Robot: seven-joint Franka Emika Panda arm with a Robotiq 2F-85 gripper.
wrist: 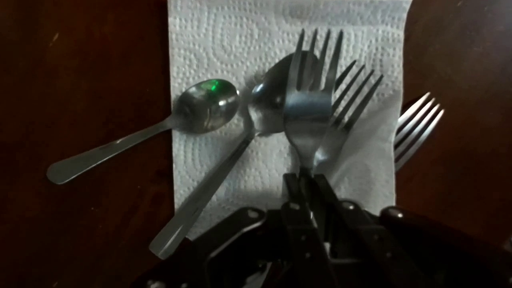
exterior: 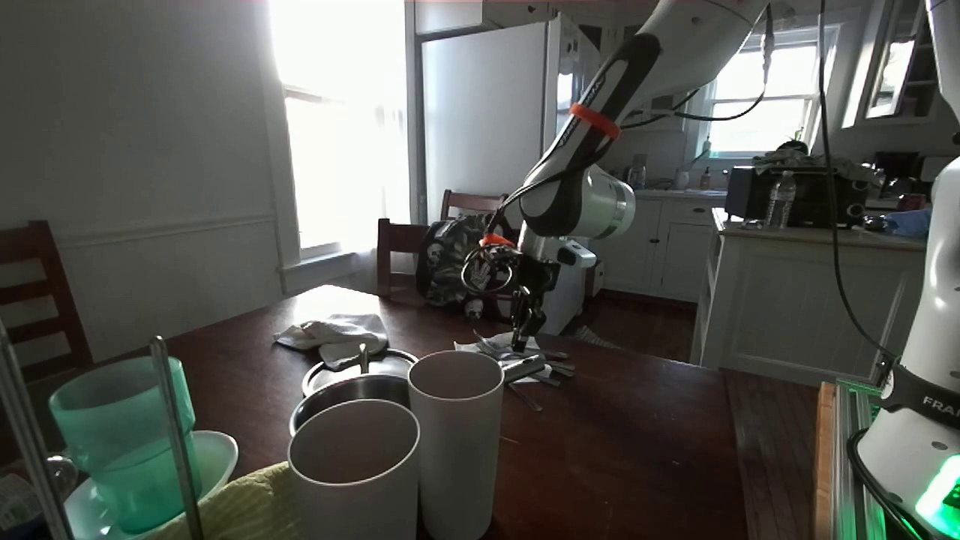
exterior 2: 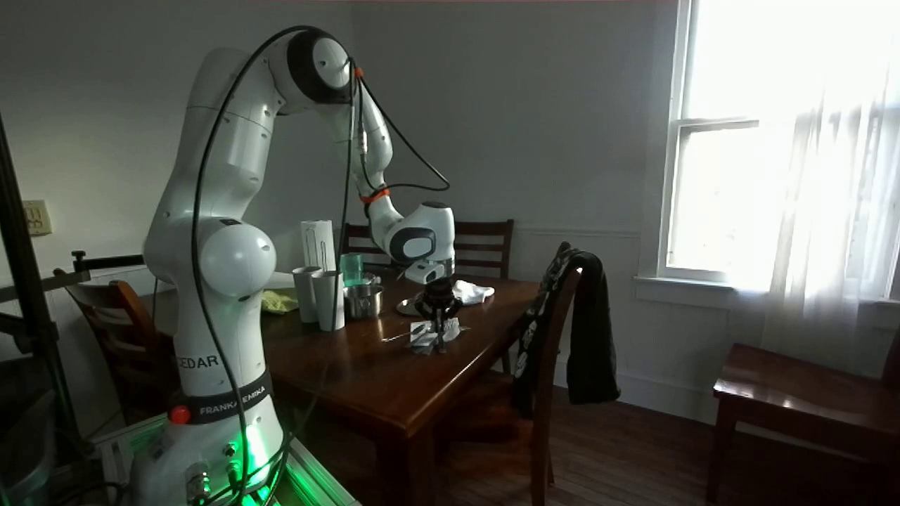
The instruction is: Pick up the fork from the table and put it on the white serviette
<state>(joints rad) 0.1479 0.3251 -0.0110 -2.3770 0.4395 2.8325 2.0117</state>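
The white serviette lies on the dark reddish-brown table and shows in both exterior views. My gripper is low over it, its fingertips closed around the neck of a fork. The fork's tines point away from the gripper, over the serviette; the fingers hide its handle. A second fork lies partly beneath it on the serviette. A third fork shows tines past the serviette's right edge. In an exterior view the gripper points straight down at the cutlery.
Two spoons lie on the serviette, handles toward the lower left. Tall white cups, a metal pot, a lid and a crumpled cloth stand nearby. A chair with a jacket is beside the table.
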